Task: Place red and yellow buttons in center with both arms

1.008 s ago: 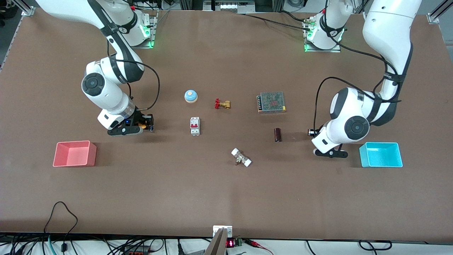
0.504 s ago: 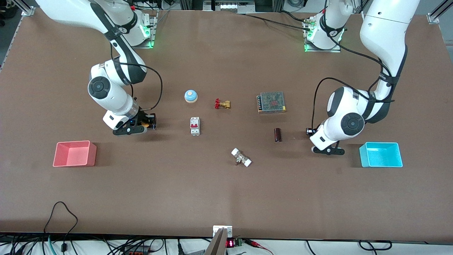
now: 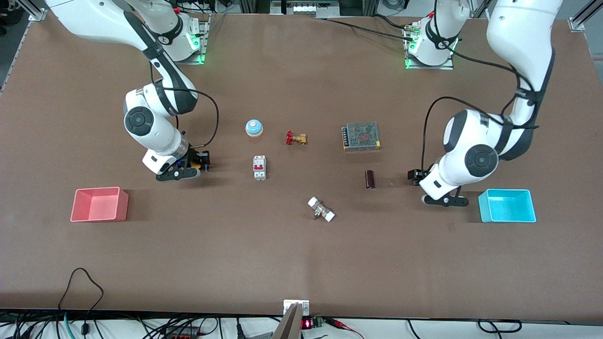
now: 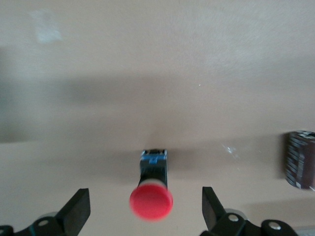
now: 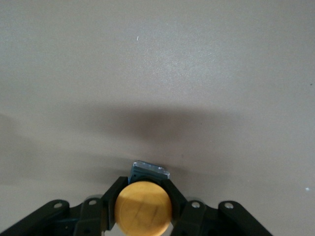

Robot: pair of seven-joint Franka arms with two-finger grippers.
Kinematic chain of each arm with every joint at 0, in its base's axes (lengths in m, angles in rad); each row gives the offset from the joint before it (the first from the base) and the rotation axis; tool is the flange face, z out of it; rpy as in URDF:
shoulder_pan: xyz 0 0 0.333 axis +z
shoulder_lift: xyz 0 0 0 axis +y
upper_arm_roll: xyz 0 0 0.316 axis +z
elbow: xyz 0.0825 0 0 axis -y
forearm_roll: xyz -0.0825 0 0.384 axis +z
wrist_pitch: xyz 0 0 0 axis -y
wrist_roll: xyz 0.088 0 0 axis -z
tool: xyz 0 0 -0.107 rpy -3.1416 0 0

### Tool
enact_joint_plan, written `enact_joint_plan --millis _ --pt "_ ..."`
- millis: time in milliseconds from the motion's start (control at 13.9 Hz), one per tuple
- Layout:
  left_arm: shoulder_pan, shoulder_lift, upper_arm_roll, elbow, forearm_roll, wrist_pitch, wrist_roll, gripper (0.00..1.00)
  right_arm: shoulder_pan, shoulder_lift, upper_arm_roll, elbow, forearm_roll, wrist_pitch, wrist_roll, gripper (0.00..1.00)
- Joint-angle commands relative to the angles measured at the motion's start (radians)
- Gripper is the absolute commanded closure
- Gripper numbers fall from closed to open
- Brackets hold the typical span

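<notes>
Right pincer [image 5: 142, 209] is clamped on the yellow button [image 5: 143, 207]: both fingers [image 5: 110, 196] press the sides of the round cap, black body sticking out past them. In the front view it sits low over the table [image 3: 301, 263] toward the right arm's end, farther from the camera than the pink tray [image 3: 99, 204], with the breaker [image 3: 259, 167] beside it toward the middle.

Left pincer [image 4: 145, 211] is wide apart and holds nothing. The red button [image 4: 151, 195] is between its fingers [image 4: 76, 211], clear gaps on both sides, no contact. It looks to rest on the table, cap toward the wrist camera. In the front view this pincer [image 3: 414, 176] is low over the table toward the left arm's end, near the cyan tray [image 3: 507, 205]; the button itself is hidden there by the arm. The dark brown cylinder [image 3: 370, 179] lies just beside that spot toward the middle, also seen at the edge of the left wrist view.

Mid-table: blue-domed bell [image 3: 254, 127], brass valve with red handle [image 3: 296, 138], mesh-topped power supply [image 3: 361, 136], white-capped fitting [image 3: 321, 209]. Neither button is in the center.
</notes>
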Motion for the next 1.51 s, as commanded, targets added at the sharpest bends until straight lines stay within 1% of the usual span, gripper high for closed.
enact_joint_plan --millis 0,72,216,288,360,432,504,576,648,864,936,1008,1152,1296,1368,1440 --pt "-0.001 -0.049 0.006 0.11 0.003 -0.173 0.008 0.0 0.003 0.005 -0.001 0.01 -0.022 0.007 0.018 0.05" --pt "-0.001 -0.057 0.003 0.166 0.024 -0.239 0.008 0.0 0.0 0.003 -0.001 0.014 -0.022 0.007 0.016 0.0" --pt "-0.006 -0.071 -0.004 0.265 0.046 -0.359 0.01 0.0 -0.002 -0.007 -0.001 0.042 -0.015 -0.005 0.008 0.0" --pt "-0.004 -0.082 -0.005 0.313 0.046 -0.416 0.018 0.0 -0.008 -0.026 -0.001 0.069 -0.007 -0.043 0.007 0.0" --pt "-0.004 -0.092 -0.005 0.353 0.046 -0.469 0.056 0.0 -0.02 -0.044 -0.001 0.115 0.004 -0.103 0.005 0.0" --pt "-0.001 -0.112 -0.004 0.384 0.037 -0.509 0.106 0.0 -0.031 -0.074 -0.001 0.167 0.039 -0.184 0.005 0.0" --pt "0.0 -0.138 -0.002 0.402 0.033 -0.536 0.135 0.0 -0.038 -0.108 -0.004 0.219 0.1 -0.264 0.004 0.0" --pt "0.003 -0.17 -0.004 0.404 0.032 -0.553 0.142 0.0 -0.051 -0.145 -0.007 0.264 0.137 -0.337 -0.001 0.0" --pt "0.004 -0.201 -0.002 0.404 0.033 -0.569 0.142 0.0 -0.063 -0.171 -0.027 0.305 0.145 -0.402 -0.001 0.0" --pt "0.002 -0.246 -0.004 0.395 0.036 -0.582 0.14 0.0 -0.065 -0.249 -0.155 0.416 0.154 -0.592 -0.037 0.0" --pt "0.002 -0.244 -0.004 0.389 0.038 -0.585 0.14 0.0 -0.065 -0.279 -0.192 0.441 0.155 -0.643 -0.103 0.0" --pt "0.005 -0.244 -0.002 0.393 0.035 -0.586 0.142 0.0 -0.065 -0.305 -0.215 0.459 0.154 -0.698 -0.16 0.0" --pt "0.007 -0.241 0.003 0.393 0.029 -0.576 0.142 0.0 -0.065 -0.367 -0.232 0.467 0.148 -0.79 -0.177 0.0" --pt "0.02 -0.264 0.013 0.383 -0.02 -0.564 0.137 0.0 -0.057 -0.414 -0.239 0.461 0.145 -0.847 -0.173 0.0" --pt "0.029 -0.304 0.042 0.337 -0.075 -0.554 0.139 0.0 -0.055 -0.417 -0.237 0.461 0.152 -0.873 -0.168 0.0" --pt "0.028 -0.368 0.07 0.264 -0.088 -0.522 0.142 0.0 -0.055 -0.417 -0.236 0.462 0.154 -0.879 -0.164 0.0"
